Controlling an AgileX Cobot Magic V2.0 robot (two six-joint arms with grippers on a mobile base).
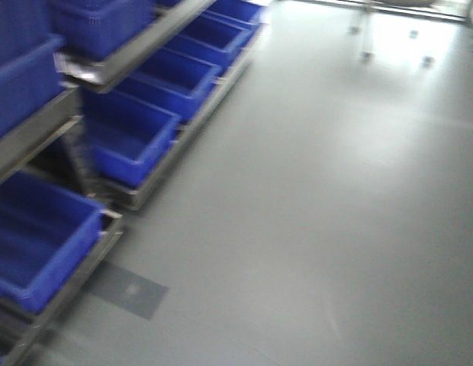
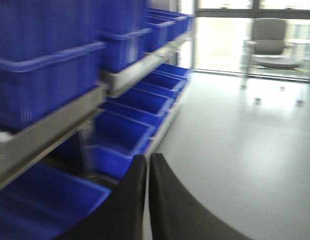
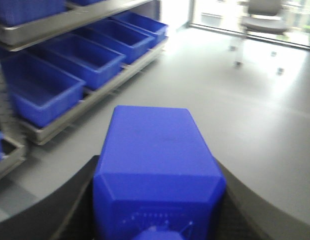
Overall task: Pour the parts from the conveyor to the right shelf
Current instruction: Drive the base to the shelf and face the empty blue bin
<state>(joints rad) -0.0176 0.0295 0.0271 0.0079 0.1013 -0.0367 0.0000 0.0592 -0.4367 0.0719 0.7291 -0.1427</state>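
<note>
Right gripper (image 3: 157, 200) is seen clamped on a bright-blue plastic block (image 3: 155, 150), which is held between the dark fingers (image 3: 75, 202) low in the right wrist view, above the smooth grey floor (image 3: 220, 95). Left gripper (image 2: 147, 165) is shown with its two black fingers pressed together, only a thin seam being visible between them. The stainless-steel shelf (image 1: 126, 57) is seen at the left of the front view, its tiers lined with large blue bins (image 1: 137, 141) set side by side. A grey chair (image 2: 269, 40) is placed by the bright window (image 2: 220, 35), well beyond the shelf. All three views are blurred.
</note>
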